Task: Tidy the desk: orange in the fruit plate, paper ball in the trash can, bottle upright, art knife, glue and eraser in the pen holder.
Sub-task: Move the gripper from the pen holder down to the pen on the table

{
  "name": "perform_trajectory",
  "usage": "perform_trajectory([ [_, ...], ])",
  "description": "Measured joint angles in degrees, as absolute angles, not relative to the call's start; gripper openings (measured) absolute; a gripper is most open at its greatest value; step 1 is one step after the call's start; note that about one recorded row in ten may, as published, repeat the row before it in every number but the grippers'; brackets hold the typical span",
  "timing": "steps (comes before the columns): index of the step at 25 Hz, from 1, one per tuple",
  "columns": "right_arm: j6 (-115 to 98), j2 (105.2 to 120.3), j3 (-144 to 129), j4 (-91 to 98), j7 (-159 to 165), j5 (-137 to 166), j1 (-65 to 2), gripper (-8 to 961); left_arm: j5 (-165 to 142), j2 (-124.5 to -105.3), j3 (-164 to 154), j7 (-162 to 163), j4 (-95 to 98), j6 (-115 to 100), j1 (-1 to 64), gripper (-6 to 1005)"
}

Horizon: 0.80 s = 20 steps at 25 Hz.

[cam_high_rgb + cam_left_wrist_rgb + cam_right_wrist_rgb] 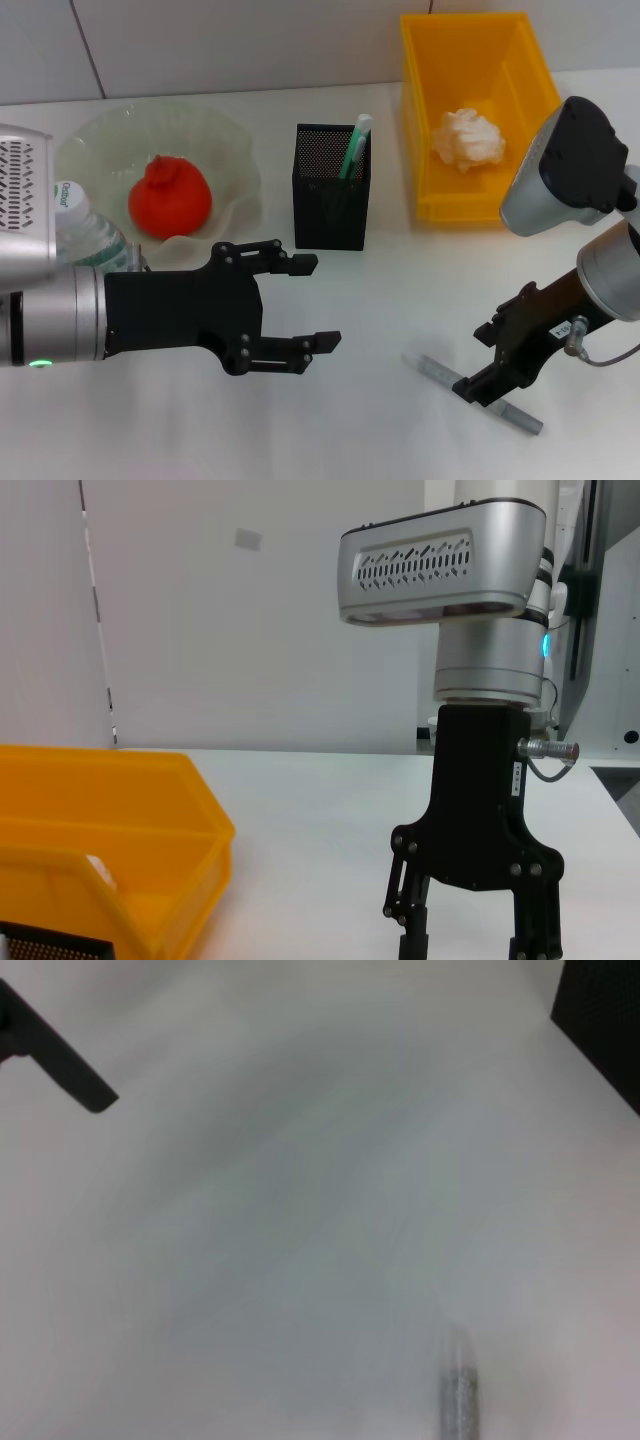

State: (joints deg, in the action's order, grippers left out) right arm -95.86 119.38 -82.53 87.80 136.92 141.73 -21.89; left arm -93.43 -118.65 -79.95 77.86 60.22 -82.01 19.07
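One step in hand: right claw (500, 375) low over the art knife (436, 368) near the front bench edge; its grip is open.
Left claw (305, 303): released, empty.
Next move: close on the knife, carry to the pen holder (330, 190).

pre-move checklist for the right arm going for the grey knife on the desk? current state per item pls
1. Art knife flat on the desk, partly under the right gripper: ok.
2. Right gripper's finger state: open.
3. Pen holder upright, room beside the green-white item: ok.
4. Left gripper open, empty, clear of the knife: ok.
5. Orange in fruit plate, paper ball in trash can: ok.
6. Bottle behind the left arm, upright: cannot tell.
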Motion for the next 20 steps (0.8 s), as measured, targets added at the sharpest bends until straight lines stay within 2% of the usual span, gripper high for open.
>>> perform_trajectory([
  [17, -93.19, 119.35, -86.87, 86.58, 136.29, 142.91, -22.63, 653, -93.43, -118.65, -80.33, 77.87, 59.82, -81.93, 19.47, 802],
  [20, -93.09, 119.35, -87.15, 86.52, 136.28, 142.91, -22.73, 566, -93.46, -118.65, -80.33, 77.87, 59.8, -81.92, 19.51, 802],
])
